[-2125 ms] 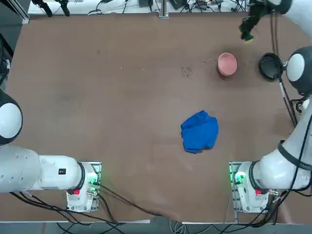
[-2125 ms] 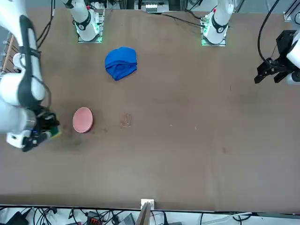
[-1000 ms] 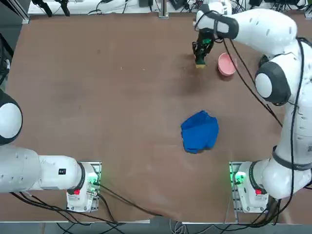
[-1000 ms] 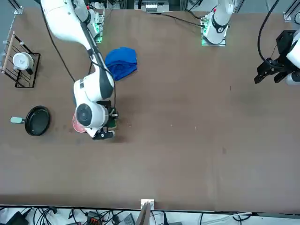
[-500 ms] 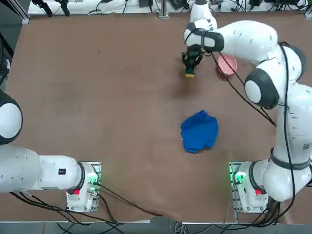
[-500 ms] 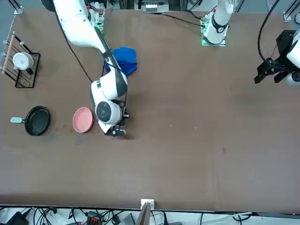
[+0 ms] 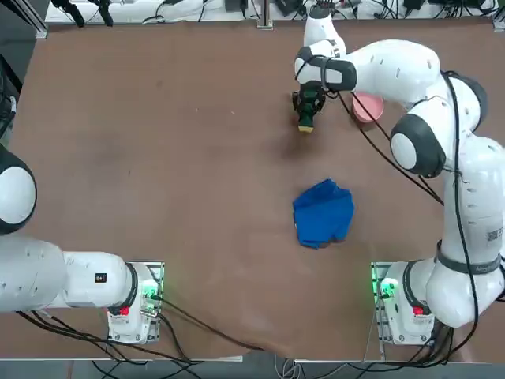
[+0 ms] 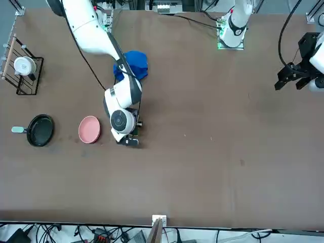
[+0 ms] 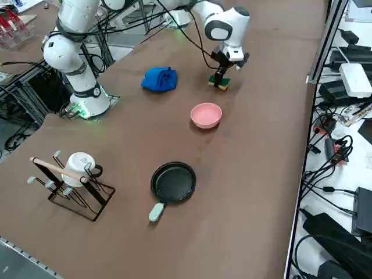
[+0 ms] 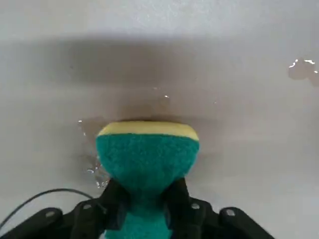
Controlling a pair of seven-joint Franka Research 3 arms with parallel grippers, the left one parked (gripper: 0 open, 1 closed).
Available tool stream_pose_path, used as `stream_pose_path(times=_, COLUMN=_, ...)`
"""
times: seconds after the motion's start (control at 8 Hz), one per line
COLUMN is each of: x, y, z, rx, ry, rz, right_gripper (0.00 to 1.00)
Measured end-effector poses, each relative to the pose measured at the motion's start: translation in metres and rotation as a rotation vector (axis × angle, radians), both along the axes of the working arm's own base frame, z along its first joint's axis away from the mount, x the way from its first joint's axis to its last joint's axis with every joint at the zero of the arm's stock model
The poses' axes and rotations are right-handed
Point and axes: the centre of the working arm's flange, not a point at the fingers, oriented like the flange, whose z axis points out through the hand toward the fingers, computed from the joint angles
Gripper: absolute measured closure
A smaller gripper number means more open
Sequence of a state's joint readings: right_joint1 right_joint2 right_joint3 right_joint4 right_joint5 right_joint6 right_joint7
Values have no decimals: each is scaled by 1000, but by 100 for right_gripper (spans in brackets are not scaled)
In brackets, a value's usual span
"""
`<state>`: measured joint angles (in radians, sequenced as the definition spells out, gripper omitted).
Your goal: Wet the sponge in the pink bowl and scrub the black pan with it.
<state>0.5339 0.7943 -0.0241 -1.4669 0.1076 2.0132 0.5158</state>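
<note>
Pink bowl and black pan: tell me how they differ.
The pink bowl is pale pink, while the black pan is dark. The pan has a short, light-coloured handle; the bowl has none. The bowl sits nearer the tool than the pan does. Both are round and rest on the table.

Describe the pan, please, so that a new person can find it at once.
On the brown table, find the wire rack that has a white cup on it. The pan lies between this rack and the pink bowl. It is round and black, and unlike the bowl, it has a short, light handle.
</note>
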Motion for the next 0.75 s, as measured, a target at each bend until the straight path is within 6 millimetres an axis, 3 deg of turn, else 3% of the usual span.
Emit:
stream_pose_path(times=0.38, x=-3, y=3, z=-3, rx=-23, ry=-14, rz=29, right_gripper=55)
stream_pose_path(times=0.5, x=-2, y=3, z=-3, rx=-20, ry=-21, rz=28, right_gripper=46)
stream_pose_path(times=0.75, x=0, y=3, z=-1, rx=-16, ry=-32, rz=28, right_gripper=13)
